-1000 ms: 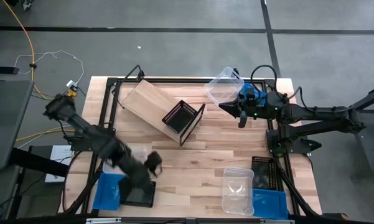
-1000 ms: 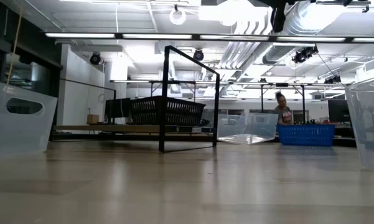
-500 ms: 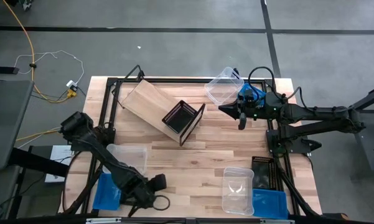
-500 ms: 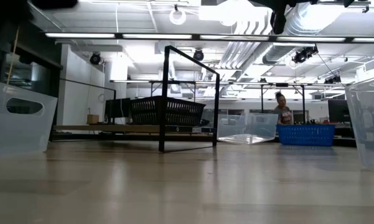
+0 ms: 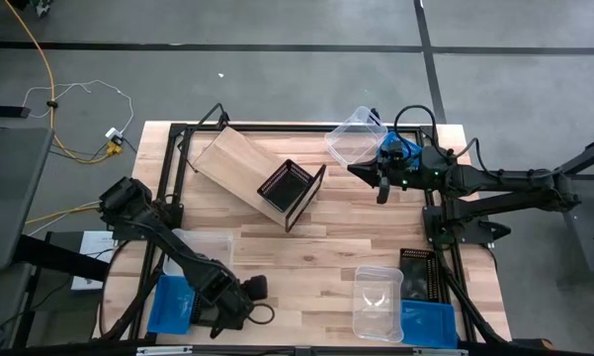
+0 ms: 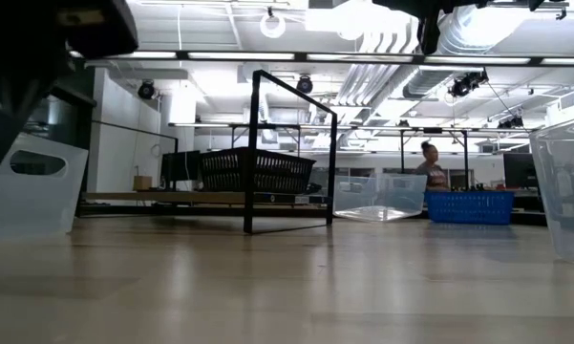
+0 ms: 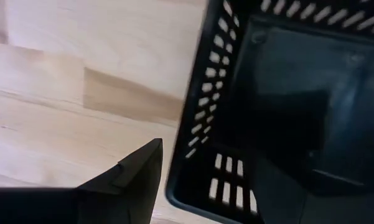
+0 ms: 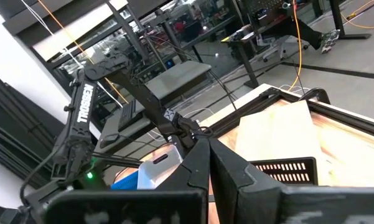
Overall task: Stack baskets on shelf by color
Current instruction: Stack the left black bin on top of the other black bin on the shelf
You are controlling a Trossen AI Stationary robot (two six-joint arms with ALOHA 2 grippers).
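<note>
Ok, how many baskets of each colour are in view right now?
Clear baskets: 3
Black baskets: 3
Blue baskets: 3
Total: 9

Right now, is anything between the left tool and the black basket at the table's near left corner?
Nothing visible. The left tool is open right over the black basket, and its wrist view shows only the slatted wall and bare table beside it. The right tool waits shut near the clear basket.
</note>
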